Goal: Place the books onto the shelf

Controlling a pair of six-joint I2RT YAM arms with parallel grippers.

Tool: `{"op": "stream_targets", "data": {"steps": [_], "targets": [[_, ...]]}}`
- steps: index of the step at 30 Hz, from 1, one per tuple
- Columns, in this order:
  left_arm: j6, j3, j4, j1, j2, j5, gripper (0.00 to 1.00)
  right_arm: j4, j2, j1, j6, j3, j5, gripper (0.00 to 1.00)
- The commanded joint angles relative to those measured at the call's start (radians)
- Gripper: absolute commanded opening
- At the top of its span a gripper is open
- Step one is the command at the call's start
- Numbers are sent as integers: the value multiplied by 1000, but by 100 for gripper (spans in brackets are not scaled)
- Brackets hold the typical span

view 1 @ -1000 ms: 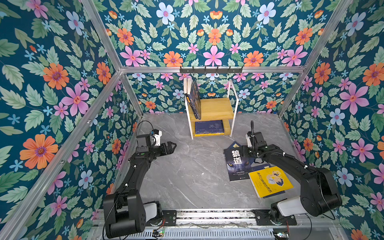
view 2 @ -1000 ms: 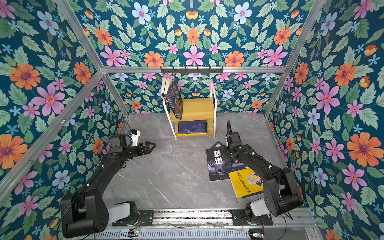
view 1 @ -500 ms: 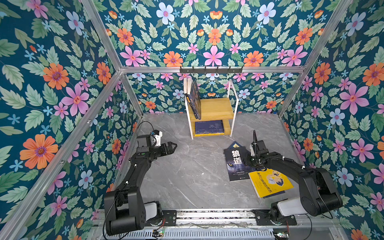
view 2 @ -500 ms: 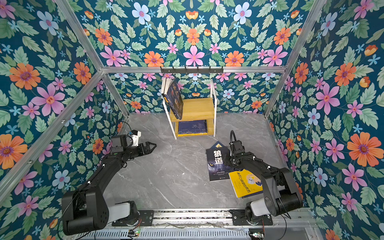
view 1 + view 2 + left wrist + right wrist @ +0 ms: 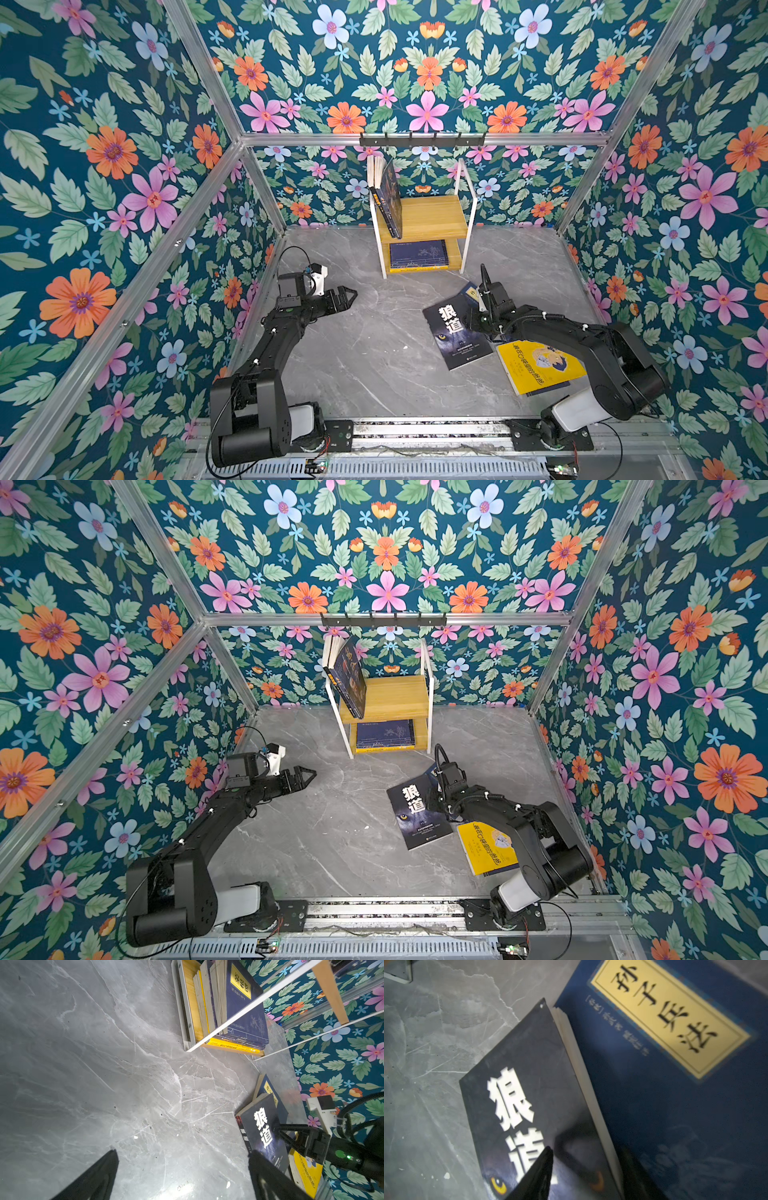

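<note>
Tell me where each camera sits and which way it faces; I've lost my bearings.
Both top views: high over the arm bases, looking down toward the shelf at the back wall; both arms, left gripper and right gripper show.
Left wrist: low, facing shelf and wolf book; its own open fingers show.
Right wrist: close over wolf book and navy book; its own finger shows.
Shared: wolf book appears in all.

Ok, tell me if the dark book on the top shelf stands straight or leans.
Leaning: in both top views the dark book tilts left, toward the shelf side.
</note>
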Motion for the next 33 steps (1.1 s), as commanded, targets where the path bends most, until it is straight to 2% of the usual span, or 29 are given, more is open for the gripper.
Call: {"op": "stream_targets", "data": {"steps": [1,6,12,19,23,33], "targets": [[1,0,36,-2,6,22,100,-42,48,59,75,13,-17,52],[-11,-16,51,-18,21,25,100,-32,170,149,105,93,-15,51],[-109,-85,100,-31,29,-36,99,-44,257,204,148,156,-33,51],[-179,-127,133,-90,92,-53,99,-41,162,205,207,57,-6,53],[-216,-128,137,-129,129,-53,97,-26,133,219,234,9,-30,54],[-252,-145,176,-175,150,-68,92,15,184,325,302,39,-36,53]]}}
